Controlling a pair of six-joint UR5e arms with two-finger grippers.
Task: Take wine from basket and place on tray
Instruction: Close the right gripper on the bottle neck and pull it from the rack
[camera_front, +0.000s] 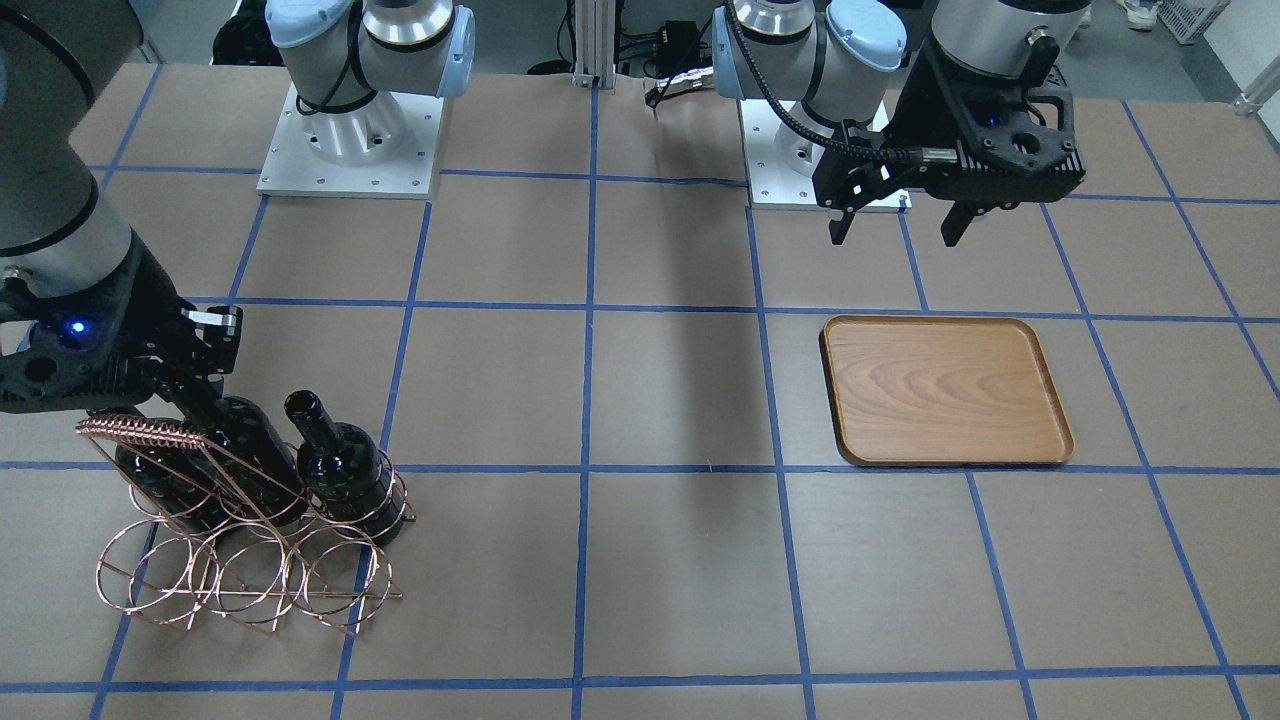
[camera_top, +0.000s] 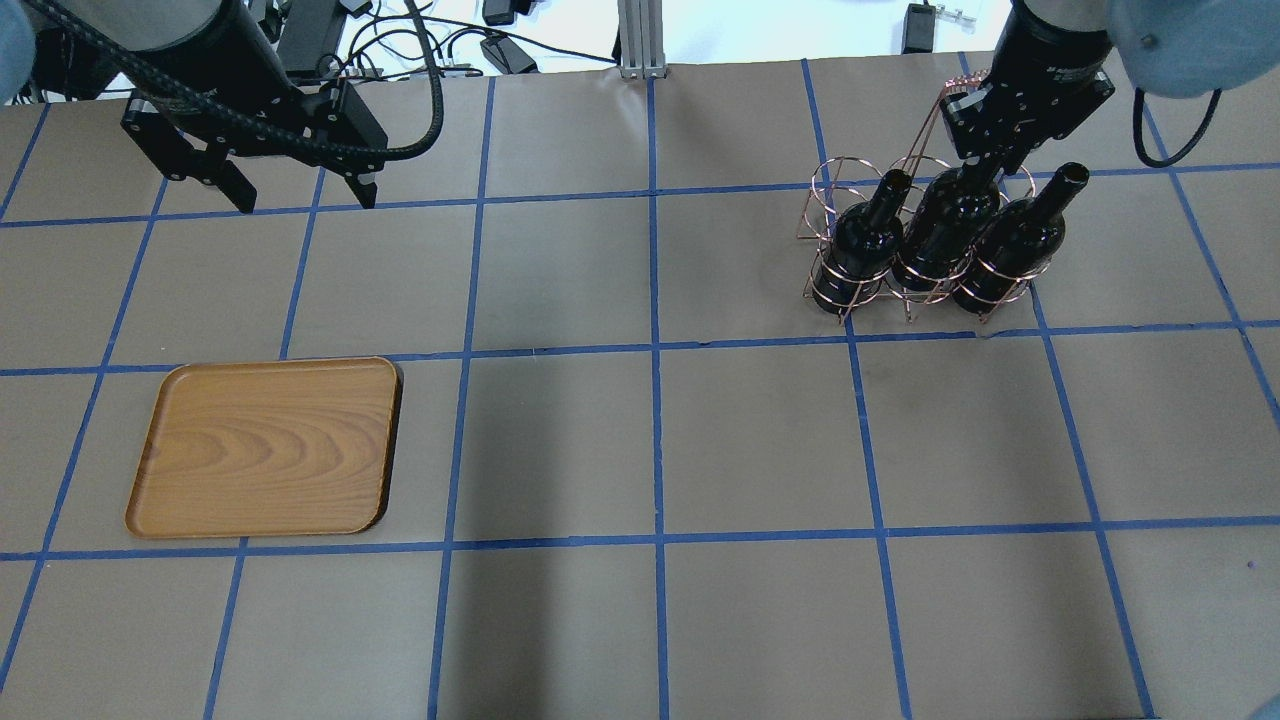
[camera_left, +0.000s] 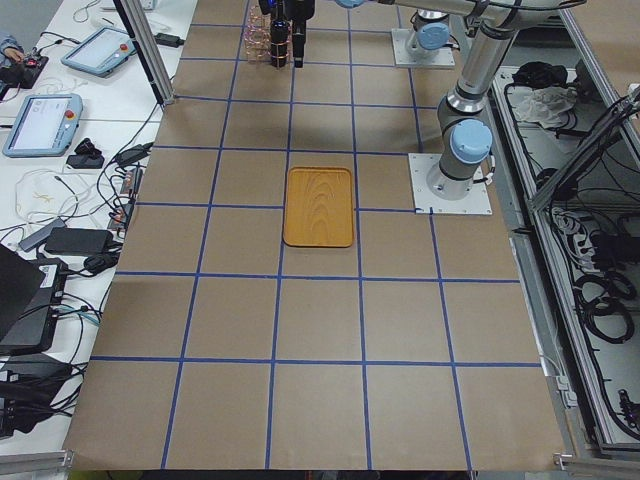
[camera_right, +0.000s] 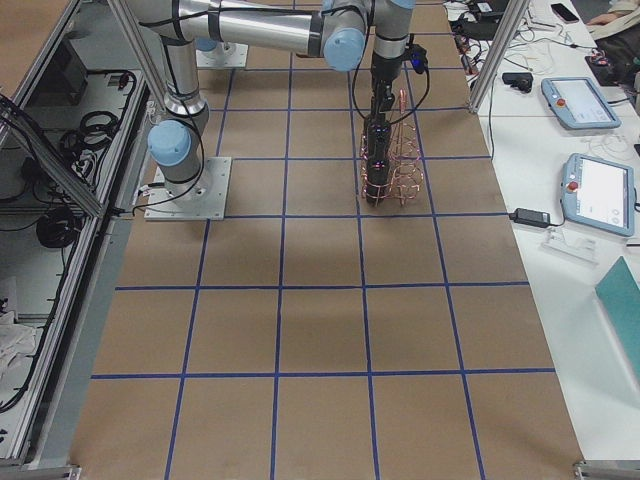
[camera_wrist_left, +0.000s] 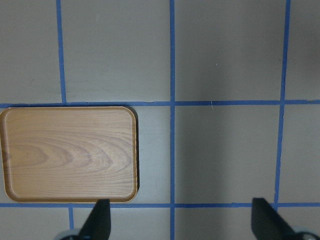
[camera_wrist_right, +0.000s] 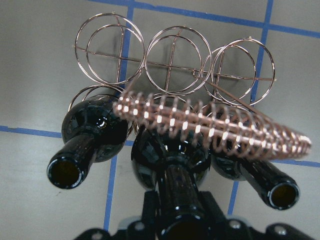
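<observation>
Three near-black wine bottles stand tilted in the copper wire basket at the table's far right. My right gripper reaches past the coiled handle and is shut on the neck of the middle bottle; the right wrist view shows that neck between the fingers. The other two bottles stand on either side. The wooden tray lies empty at the left. My left gripper is open and empty, hovering behind the tray; its fingertips show in the left wrist view.
The basket's back row of rings holds no bottles. Brown table paper with blue tape lines lies between basket and tray. The arm bases stand at the robot's side of the table.
</observation>
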